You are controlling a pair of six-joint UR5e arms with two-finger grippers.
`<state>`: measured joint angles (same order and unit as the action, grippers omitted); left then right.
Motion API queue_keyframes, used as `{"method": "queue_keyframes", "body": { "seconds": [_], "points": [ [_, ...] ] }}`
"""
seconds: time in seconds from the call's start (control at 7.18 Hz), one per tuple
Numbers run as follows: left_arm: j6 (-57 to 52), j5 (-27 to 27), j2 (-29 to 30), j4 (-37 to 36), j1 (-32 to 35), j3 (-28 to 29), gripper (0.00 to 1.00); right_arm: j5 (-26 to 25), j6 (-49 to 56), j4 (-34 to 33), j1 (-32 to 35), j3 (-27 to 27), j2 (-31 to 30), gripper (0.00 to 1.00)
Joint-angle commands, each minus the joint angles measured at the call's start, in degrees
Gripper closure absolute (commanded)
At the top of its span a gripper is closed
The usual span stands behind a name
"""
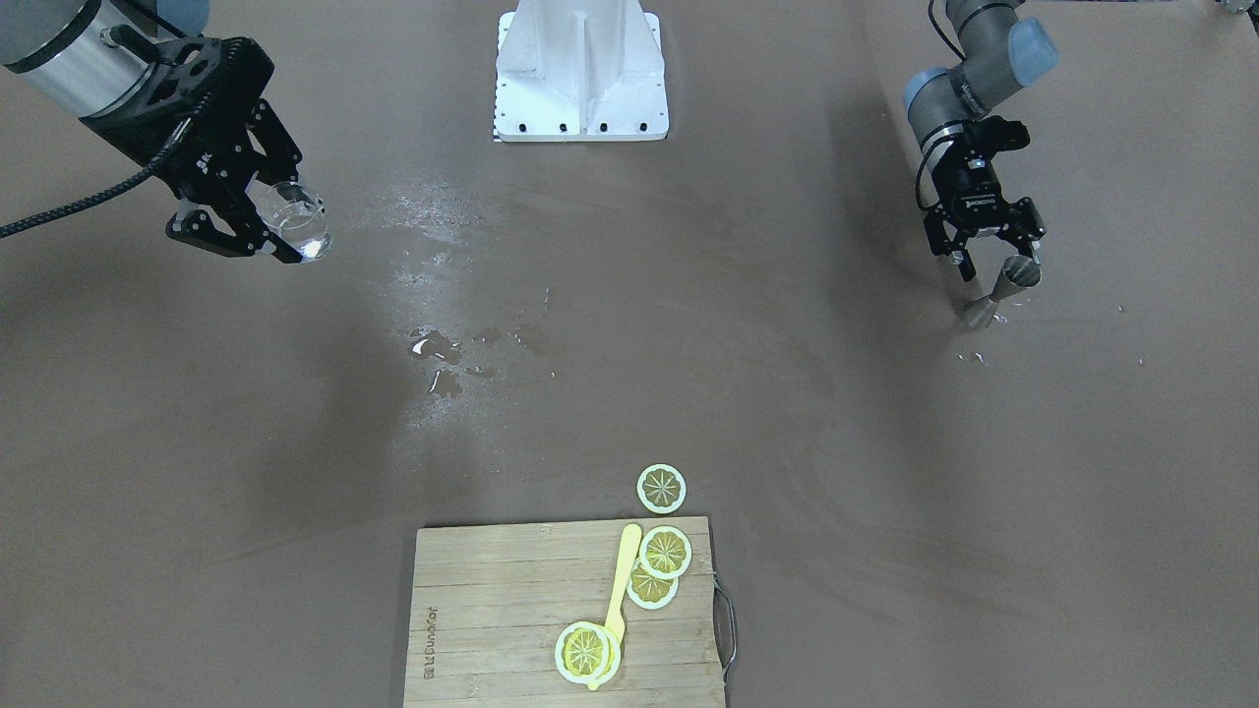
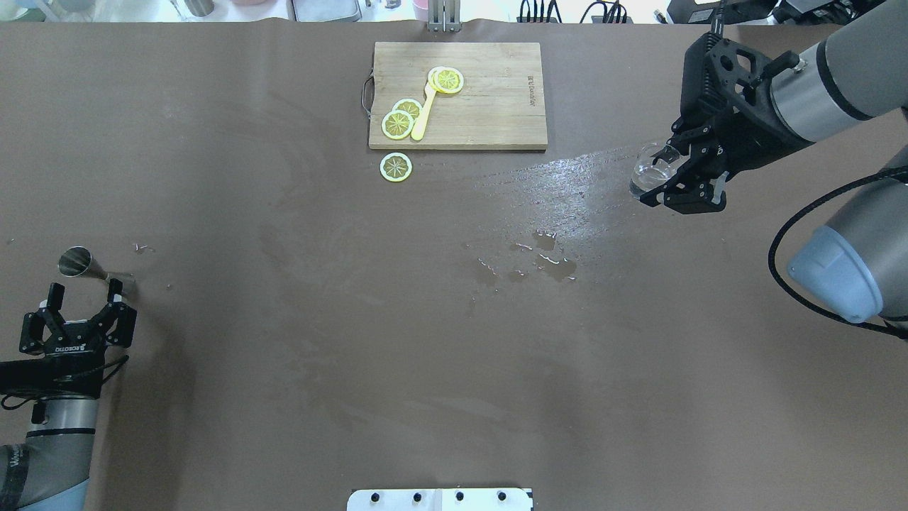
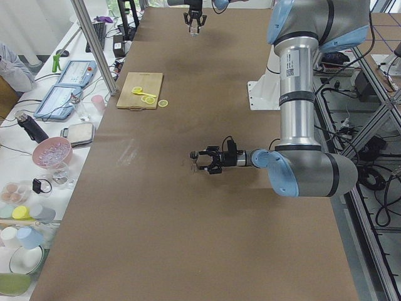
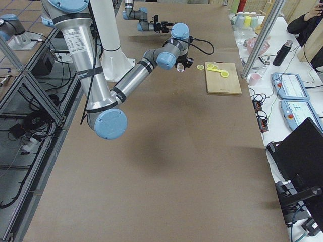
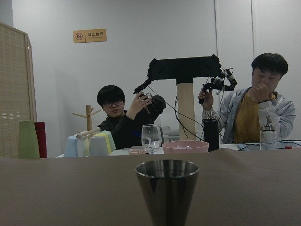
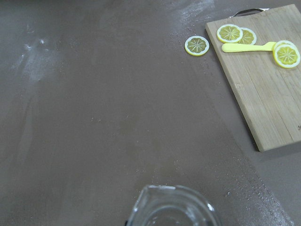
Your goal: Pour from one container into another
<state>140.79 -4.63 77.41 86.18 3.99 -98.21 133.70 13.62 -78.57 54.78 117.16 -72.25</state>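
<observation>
Since the steel jigger (image 2: 76, 261) stands upright on the table (image 2: 284, 397) at the near left, and the clear glass pitcher (image 2: 644, 174) hangs well apart from it at the far right, the two must first be brought together. The left gripper (image 2: 84, 289) sits low with its jaws spread, and the jigger is just beyond its fingertips, ungripped. The right gripper (image 2: 663, 176) pinches the pitcher by its wall, above the surface. Whether the pitcher holds liquid is hard to tell.

I would clamp the jigger at its waist and keep it level. Then I would bring the pitcher's spout right over the narrow mouth and tip slowly.

The brown table already shows wet patches (image 2: 546, 259) in the middle. A wooden cutting board (image 2: 496, 106) at the far edge carries lemon slices (image 2: 397, 124) and a yellow plastic knife (image 2: 422, 117), and one stray slice (image 2: 396, 167) lies just off it. In the left wrist view, two people (image 5: 249, 117) sit behind a wine glass (image 5: 151, 137) and a pink bowl (image 5: 186, 146).
</observation>
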Motion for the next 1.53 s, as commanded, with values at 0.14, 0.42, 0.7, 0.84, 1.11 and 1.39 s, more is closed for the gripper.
{"method": "queue_keyframes", "body": {
  "seconds": [0.14, 0.42, 0.7, 0.84, 1.11, 1.39],
  "points": [
    [0.8, -1.8, 2.0, -2.2, 1.2, 0.6, 0.14, 0.1, 0.0, 0.0, 0.1, 0.0, -0.1, 1.00],
    [1.2, -2.3, 2.3, -2.2, 1.3, 1.1, 0.30, 0.1, 0.0, 0.0, 0.1, 0.0, -0.1, 1.00],
    [2.1, -3.3, 2.5, -2.9, 1.4, 1.2, 0.36, 0.1, 0.0, 0.0, -0.2, 0.0, -0.2, 1.00],
    [2.1, -3.4, 2.6, -2.9, 1.4, 1.2, 0.37, 0.0, 0.0, 0.0, -0.3, 0.0, -0.4, 1.00],
    [2.1, -4.2, 3.5, -3.1, 1.7, 1.5, 0.31, 0.0, 0.0, 0.0, -0.4, 0.0, -0.5, 1.00],
    [2.0, -4.2, 4.6, -3.8, 2.5, 2.3, 0.22, 0.0, 0.0, 0.0, -0.4, 0.0, -0.5, 1.00]
  ]
}}
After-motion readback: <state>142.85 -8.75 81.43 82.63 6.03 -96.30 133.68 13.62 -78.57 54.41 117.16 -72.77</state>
